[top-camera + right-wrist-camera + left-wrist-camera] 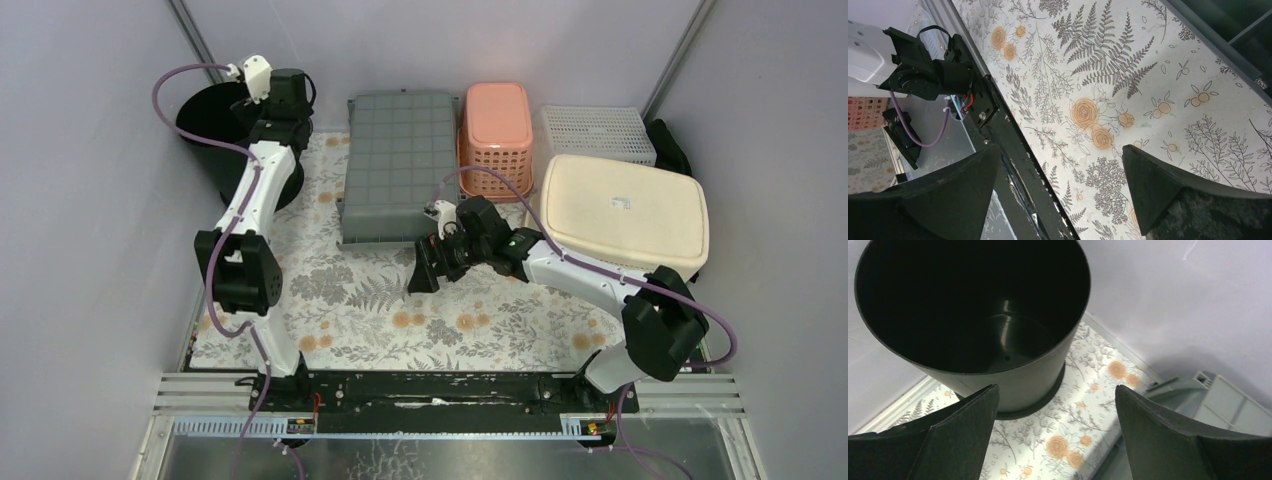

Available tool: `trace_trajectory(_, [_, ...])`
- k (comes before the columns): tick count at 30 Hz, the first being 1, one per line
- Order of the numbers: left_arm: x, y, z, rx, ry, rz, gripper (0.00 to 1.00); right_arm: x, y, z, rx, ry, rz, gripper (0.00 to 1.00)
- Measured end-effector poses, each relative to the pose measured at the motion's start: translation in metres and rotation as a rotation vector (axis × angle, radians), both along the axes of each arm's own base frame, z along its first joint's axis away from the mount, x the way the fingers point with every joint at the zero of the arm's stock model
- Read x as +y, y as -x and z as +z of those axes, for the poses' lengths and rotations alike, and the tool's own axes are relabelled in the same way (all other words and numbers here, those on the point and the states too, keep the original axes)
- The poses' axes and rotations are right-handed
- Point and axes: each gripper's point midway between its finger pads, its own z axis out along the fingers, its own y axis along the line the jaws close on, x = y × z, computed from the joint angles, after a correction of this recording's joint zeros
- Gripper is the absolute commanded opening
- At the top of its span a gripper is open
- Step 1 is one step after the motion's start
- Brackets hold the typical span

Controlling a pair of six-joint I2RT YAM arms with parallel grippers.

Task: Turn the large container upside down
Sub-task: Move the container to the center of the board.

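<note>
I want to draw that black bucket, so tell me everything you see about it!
The bucket is round, black and shiny like plastic. It stands upright, mouth up, empty inside, on the flowery mat in the far left corner by the wall. The left tool is open just in front of it.

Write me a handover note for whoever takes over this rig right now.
Left end effector: open, empty, close by the black bucket.
Right end effector: open, empty, over the floral mat mid-table.
Bucket: upright, mouth up, far-left corner, nothing visible inside.
Done: nothing gripped, bucket not yet turned.
Left: grasp the bucket and set it mouth down.
</note>
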Motion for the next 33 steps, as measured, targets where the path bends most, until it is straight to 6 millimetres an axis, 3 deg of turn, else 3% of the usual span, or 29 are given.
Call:
trace_trajectory(10, [0.010,-0.008,-0.041,0.166,-0.066,0.035,0.94,0.003,0.000,-0.008,0.019,0.001,0.013,1.00])
trace_trajectory(15, [0.011,-0.008,-0.049,0.191,-0.077,0.040,0.92,0.002,0.002,-0.012,0.026,0.003,0.016,0.99])
trace_trajectory(19, [0.005,0.002,-0.037,0.186,-0.152,0.047,0.93,0.001,0.003,-0.015,0.031,0.003,0.017,1.00])
trace_trajectory(23, [-0.033,-0.002,-0.009,0.126,-0.217,0.001,0.94,0.002,0.003,-0.016,0.032,0.002,0.018,0.99])
trace_trajectory(29, [-0.076,-0.034,0.031,0.021,-0.242,-0.030,0.96,0.002,0.005,-0.017,0.040,-0.002,0.027,1.00])
trace_trajectory(33, [-0.090,-0.057,0.028,0.012,-0.265,-0.036,0.96,0.002,0.007,-0.019,0.048,-0.002,0.033,1.00])
